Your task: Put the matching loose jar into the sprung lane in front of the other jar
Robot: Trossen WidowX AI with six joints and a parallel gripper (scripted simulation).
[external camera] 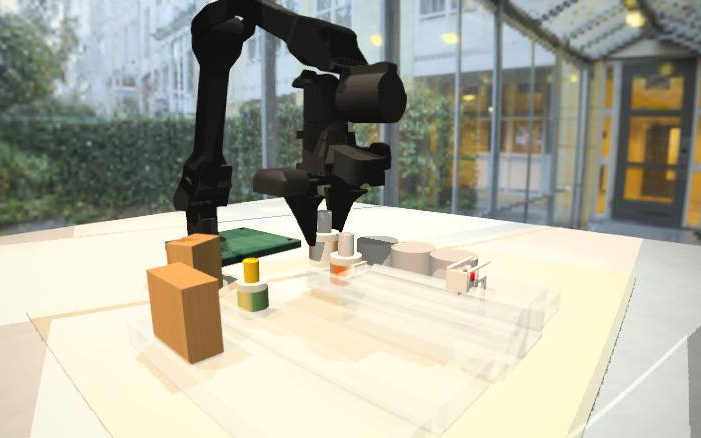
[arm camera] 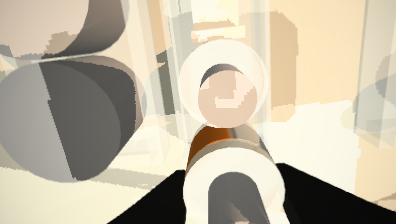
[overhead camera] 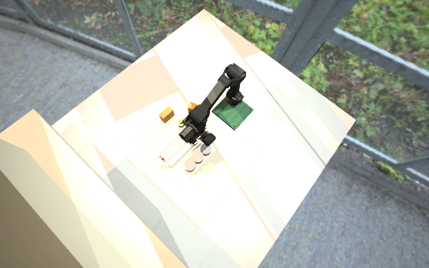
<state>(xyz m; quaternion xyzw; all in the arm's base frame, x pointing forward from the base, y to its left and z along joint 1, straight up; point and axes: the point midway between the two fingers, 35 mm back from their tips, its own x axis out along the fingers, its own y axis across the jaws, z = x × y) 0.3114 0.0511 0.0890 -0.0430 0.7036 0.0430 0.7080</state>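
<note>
My gripper (external camera: 325,237) (arm camera: 230,175) points down, shut on an upright jar (external camera: 324,239) (arm camera: 234,156) with an orange-brown band, white shoulder and grey knob. The matching lane jar (external camera: 345,260) (arm camera: 227,102), with an orange band and pale knob, stands upright directly ahead of it, in line. The two jars are touching or nearly so. The clear-walled lane (overhead camera: 180,155) runs away beyond them. A cream piece with a red mark (overhead camera: 162,159) (external camera: 471,276) shows farther along it. The pusher plate, the low front stop and the held jar's base cannot be made out.
Three wide grey and pinkish cylinders (overhead camera: 197,157) (external camera: 412,258) stand in a row beside the lane. A green-banded jar with a yellow knob (overhead camera: 180,123) (external camera: 252,298) stands on the other side. Two orange blocks (overhead camera: 166,114) (external camera: 185,315) are beyond it. The arm's base stands on a green board (overhead camera: 232,116) (external camera: 257,244).
</note>
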